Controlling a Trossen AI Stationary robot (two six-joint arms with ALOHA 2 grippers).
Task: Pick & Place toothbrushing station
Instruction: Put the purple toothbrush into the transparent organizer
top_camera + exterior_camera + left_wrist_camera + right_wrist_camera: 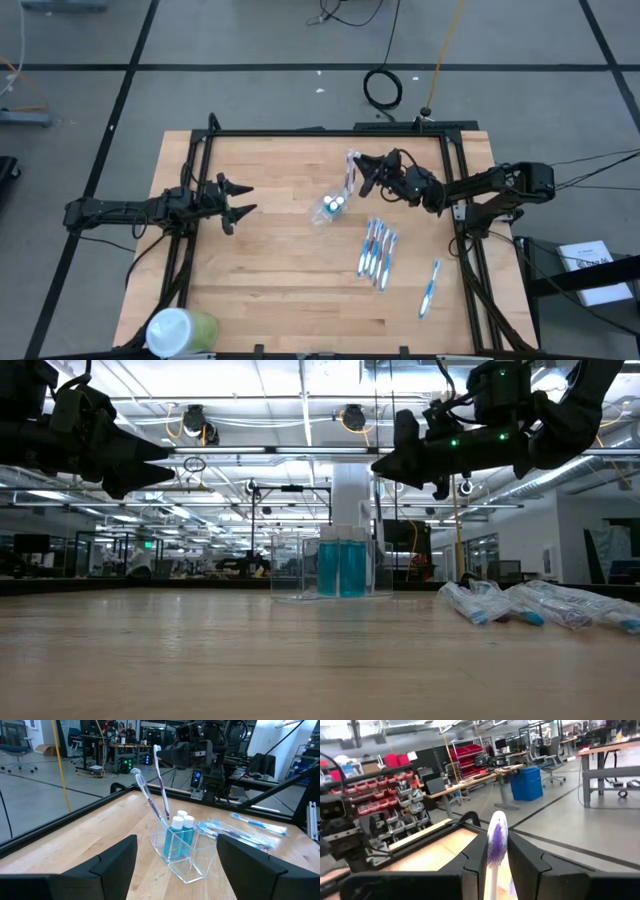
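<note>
A small clear cup [186,862] stands on the wooden table near its middle. It holds three blue tubes with white caps [180,827] and a toothbrush [146,795] that leans on its rim. A second toothbrush [161,785] slants up from the cup to my right gripper [362,172], which is shut on it above the cup's far right side. Several more toothbrushes [377,252] lie flat right of the cup, and one [430,287] lies nearer the right edge. My left gripper [238,200] waits open at the table's left, pointing at the cup. My right gripper pinches the second toothbrush between its two fingers just below the brush head [496,836], whose purple bristles stick out past the fingertips. The fingers come about level from the table's right side and lie across the brush. The brush stands steeply tilted, its lower end [166,815] down in the cup.
A green cup with a white lid [180,330] stands at the near left corner. A black frame [330,131] runs along the table's edges. Bare wood lies between my left gripper and the clear cup.
</note>
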